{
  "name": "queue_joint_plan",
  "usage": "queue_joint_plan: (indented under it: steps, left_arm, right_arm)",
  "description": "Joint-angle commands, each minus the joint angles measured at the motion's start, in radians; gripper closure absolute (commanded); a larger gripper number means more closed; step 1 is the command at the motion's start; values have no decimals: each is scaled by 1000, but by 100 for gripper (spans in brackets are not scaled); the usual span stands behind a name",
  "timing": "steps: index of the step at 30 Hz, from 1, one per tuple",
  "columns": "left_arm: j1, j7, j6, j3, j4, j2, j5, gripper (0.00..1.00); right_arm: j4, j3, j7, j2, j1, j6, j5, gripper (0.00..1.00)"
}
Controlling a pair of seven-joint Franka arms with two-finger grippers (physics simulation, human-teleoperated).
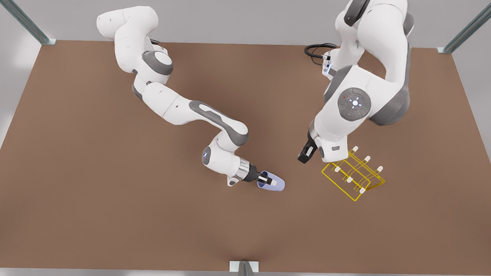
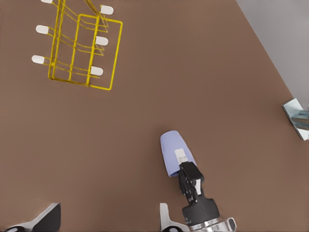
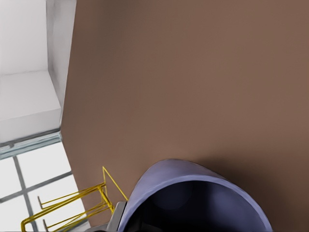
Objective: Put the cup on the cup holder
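Even, bright overhead light falls on the brown table [image 1: 105, 190], with soft blurred shadows under both arms and no glare.

Brown table [image 1: 105, 190]; grey metal posts [image 1: 21, 15] at corners; black cable [image 1: 314, 50] at far edge.

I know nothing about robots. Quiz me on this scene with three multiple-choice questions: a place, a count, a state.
1. Where is the cup holder? A: on the table near the open, waiting left gripper. B: inside the cup. C: off the table.
2. Its white-capped pegs? A: three. B: six. C: ten.
3. The cup is: A: standing free. B: on a peg. C: held sideways by the right gripper.
Answers: A, it sits below that arm; B, six caps show; C, fingers clamp its wall.
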Motion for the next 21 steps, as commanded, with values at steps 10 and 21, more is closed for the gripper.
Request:
queue_joint_plan:
  steps: [10, 21]
  left_arm:
    - [-47, -1128, 278, 7, 8, 88, 101, 0]
    - [-133, -882, 288, 9, 6, 233, 101, 0]
  right_arm:
    - [25, 14, 88, 22, -14, 8, -66, 0]
    - [-185, 150, 88, 17, -271, -20, -257, 0]
